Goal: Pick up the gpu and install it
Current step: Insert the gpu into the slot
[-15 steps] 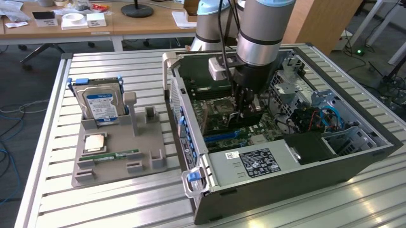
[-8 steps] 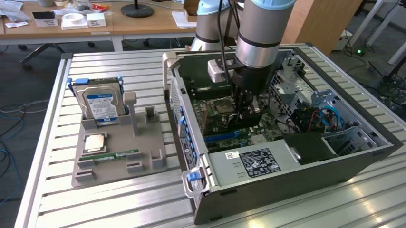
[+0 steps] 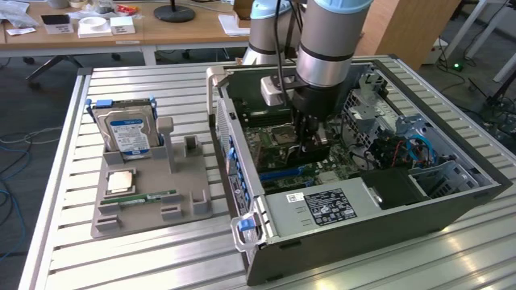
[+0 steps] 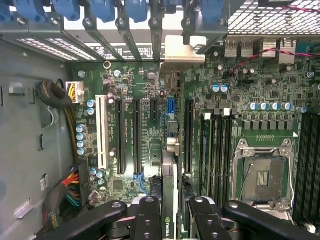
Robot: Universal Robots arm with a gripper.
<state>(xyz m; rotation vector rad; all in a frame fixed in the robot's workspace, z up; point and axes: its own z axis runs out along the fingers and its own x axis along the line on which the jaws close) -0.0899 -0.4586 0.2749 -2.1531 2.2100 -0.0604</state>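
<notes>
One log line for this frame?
gripper: jaws shut on gpu | position: inside PC case, over motherboard slots | seated: cannot tell

We look across a ribbed aluminium surface [image 3: 121, 260] in the foreground, pale and glossy under even light; behind it stands a long wooden desk [image 3: 185, 33] carrying a black round stand base [image 3: 174, 13] and small white boxes [image 3: 95, 26]; the floor [image 3: 32, 109] is dark grey, with loose cables [image 3: 12, 142] at the exterior view's left; a wooden panel [image 3: 407, 27] and white table legs [image 3: 475, 33] stand at the exterior view's right.
</notes>
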